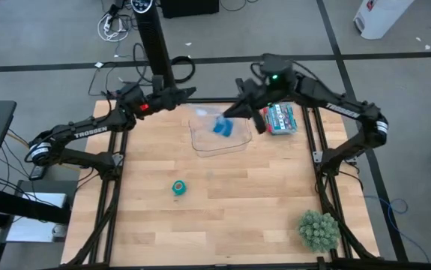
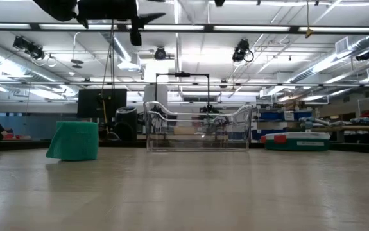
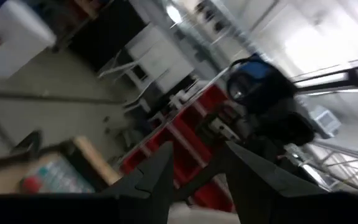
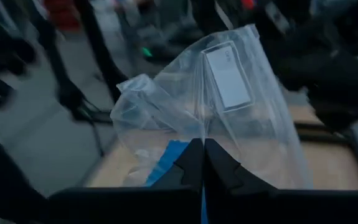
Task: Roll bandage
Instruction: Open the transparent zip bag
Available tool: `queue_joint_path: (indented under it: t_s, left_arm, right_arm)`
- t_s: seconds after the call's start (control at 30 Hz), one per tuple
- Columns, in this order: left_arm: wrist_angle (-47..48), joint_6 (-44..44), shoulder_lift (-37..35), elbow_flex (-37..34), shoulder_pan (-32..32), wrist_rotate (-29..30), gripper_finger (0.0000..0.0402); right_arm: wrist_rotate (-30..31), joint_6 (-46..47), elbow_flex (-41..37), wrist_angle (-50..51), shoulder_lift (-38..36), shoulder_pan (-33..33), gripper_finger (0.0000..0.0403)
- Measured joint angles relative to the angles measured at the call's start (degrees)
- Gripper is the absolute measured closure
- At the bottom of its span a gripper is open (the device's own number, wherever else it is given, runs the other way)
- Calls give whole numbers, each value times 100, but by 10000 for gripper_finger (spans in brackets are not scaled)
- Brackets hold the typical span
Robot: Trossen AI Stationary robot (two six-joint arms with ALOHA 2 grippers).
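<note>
Bare tabletop (image 1: 237,217) is lying open around the bandage (image 1: 178,187). Clear tray (image 1: 219,137) is blocking the far middle; plant (image 1: 318,229) is occupying the near right corner.

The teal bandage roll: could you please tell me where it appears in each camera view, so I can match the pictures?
High view: the bandage roll lies on the table, left of centre, towards the near edge.
Low view: it stands at the left, in front of the clear bin.
Left wrist view: not in it.
Right wrist view: not in it.
Shared landmark: the clear bin, behind the roll.
</note>
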State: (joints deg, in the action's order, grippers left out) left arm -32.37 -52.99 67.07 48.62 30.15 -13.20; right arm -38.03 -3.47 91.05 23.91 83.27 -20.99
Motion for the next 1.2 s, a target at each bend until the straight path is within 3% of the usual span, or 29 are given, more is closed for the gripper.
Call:
queue_joint_path:
  t_s: [0.13,0.33,0.67,1.2]
  left_arm:
    - [-404,188,0,0,0,-177,255]
    - [-433,182,0,0,-12,-489,255]
    - [-1330,-33,-4,0,-108,-820,254]
    - [-2099,-428,23,0,-191,-740,254]
  right_arm:
    - [-703,760,0,-832,-169,-108,403]
    - [-1450,2287,0,-3131,3,-211,403]
    - [-1541,4907,-2,-6623,881,-214,403]
    - [-1084,4820,-7,-7187,1037,-276,403]
